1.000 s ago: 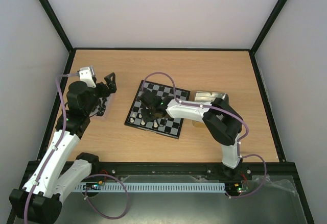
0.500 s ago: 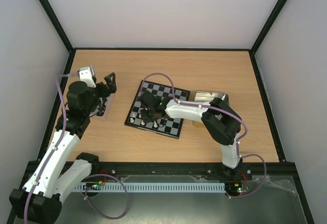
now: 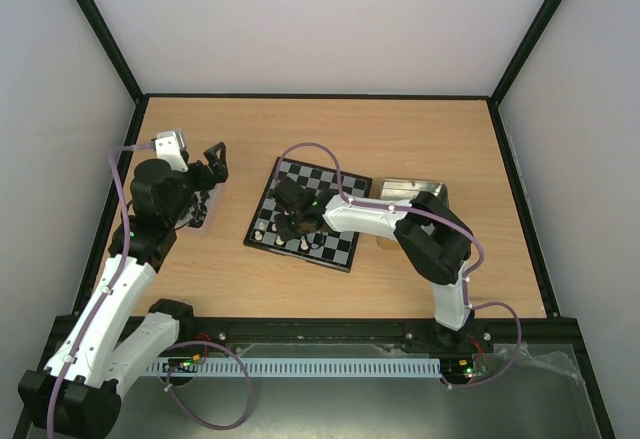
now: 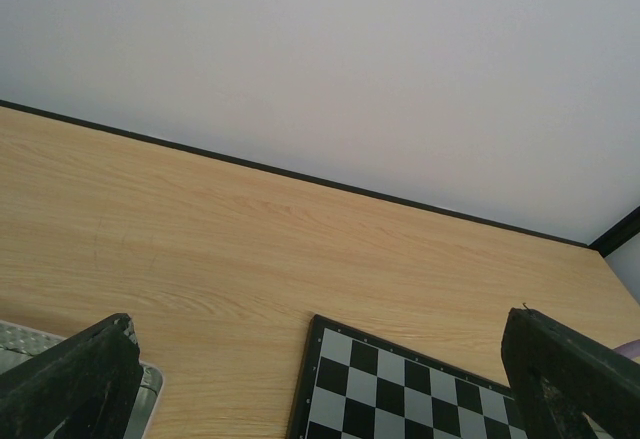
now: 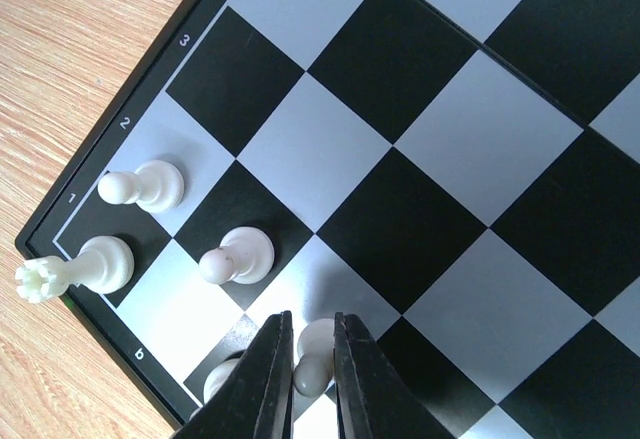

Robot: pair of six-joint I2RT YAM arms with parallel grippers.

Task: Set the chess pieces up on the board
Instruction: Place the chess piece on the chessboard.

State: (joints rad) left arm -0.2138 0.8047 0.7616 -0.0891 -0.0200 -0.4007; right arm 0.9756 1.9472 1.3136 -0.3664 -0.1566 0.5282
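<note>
Right gripper (image 5: pixel 308 364): narrowed right down around a cream piece (image 5: pixel 312 351), pinching it at the head by the look of it, low over the board's corner area.
Left gripper (image 4: pixel 318 324): spread wide, holding nothing, parked off to the board's left above the left tin (image 4: pixel 150 387).
Board (image 3: pixel 342 249): flat on the table, slightly skewed, about mid-workspace.
Already standing: rook (image 5: pixel 75 267) in the corner square, pawn (image 5: pixel 145 186) next to it, second pawn (image 5: pixel 238 256) one file over. All cream, all upright.
Handling: probably feather-light and rigid, glossy so likely slippery. Small base, so easy to tip. No give at all, so a gentle squeeze should do.
Where to grab: head or neck, from straight above, with the fingers kept off the neighbours. Tight here, with the second pawn just beside.
Hidden: base of the gripped piece tucked behind the fingers, so resting on the square or lifted, can't tell.
Cut off: one more cream bit (image 5: pixel 222 379) at the frame's bottom edge, half behind a finger, type unreadable.
Black pieces: some in the left tin, none made out on the board. Far too small in the top view, and that part of the board sits under the arm.
Right tin (image 3: pixel 410 187): contents not visible.
</note>
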